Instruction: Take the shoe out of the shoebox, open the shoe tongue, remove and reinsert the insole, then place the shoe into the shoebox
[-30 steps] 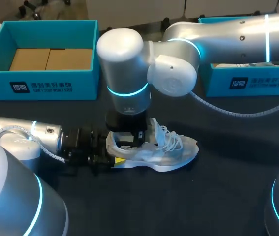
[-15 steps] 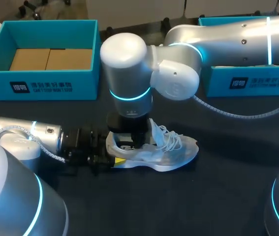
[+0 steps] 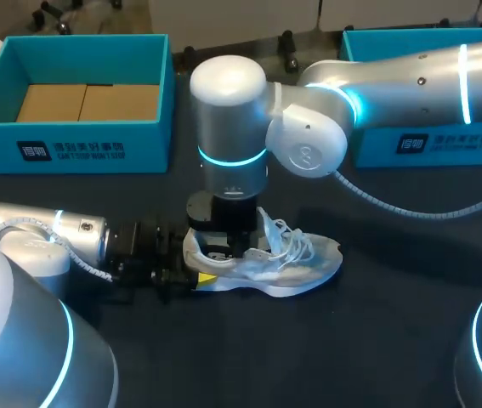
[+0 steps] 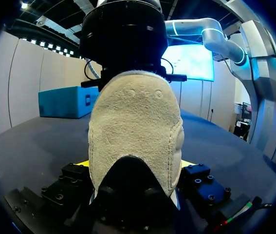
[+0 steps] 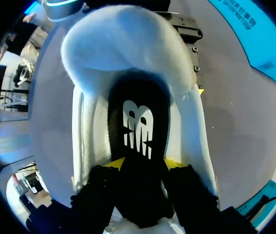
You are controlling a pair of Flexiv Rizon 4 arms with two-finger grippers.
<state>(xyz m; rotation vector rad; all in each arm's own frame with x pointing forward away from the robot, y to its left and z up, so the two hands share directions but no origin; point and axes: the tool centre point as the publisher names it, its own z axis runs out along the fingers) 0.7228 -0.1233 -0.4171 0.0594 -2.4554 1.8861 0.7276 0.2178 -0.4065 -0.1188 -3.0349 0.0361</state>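
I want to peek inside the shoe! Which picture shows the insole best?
The right wrist view: it looks straight into the shoe, showing the black insole with its white mark. The head view mostly hides it under the right arm, and the left wrist view shows only the shoe's heel.

This looks like a robotics lab set up for handling trials. Two silver robot arms with glowing cyan rings, the left arm [image 3: 45, 238] and the right arm [image 3: 394, 76], reach over a dark desk [image 3: 377, 340]. A teal shoebox [image 3: 70, 149] sits at the far left, a second shoebox [image 3: 445, 140] at the far right, and a pale shoe [image 3: 292, 268] lies between.
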